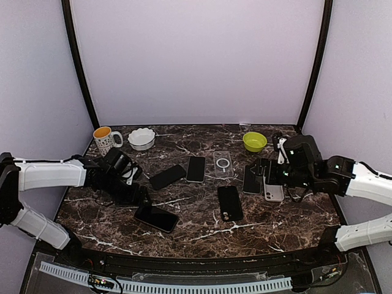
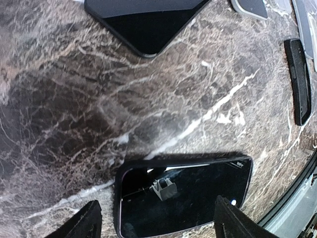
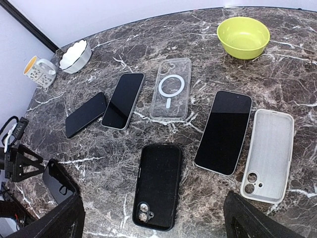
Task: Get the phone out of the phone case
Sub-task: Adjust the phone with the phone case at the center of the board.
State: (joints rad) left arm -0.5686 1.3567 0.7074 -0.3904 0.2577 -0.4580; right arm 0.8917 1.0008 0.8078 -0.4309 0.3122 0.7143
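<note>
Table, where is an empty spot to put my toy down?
Bare marble lies at the back between the white bowl and the green bowl, and near the front edge, right of the black case. The middle is crowded: around the clear case things lie close together.

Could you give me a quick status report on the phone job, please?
Left gripper jaws open, over the cased phone. Right gripper jaws open, empty. Phone flat on table, still cased. Nothing on it.
</note>
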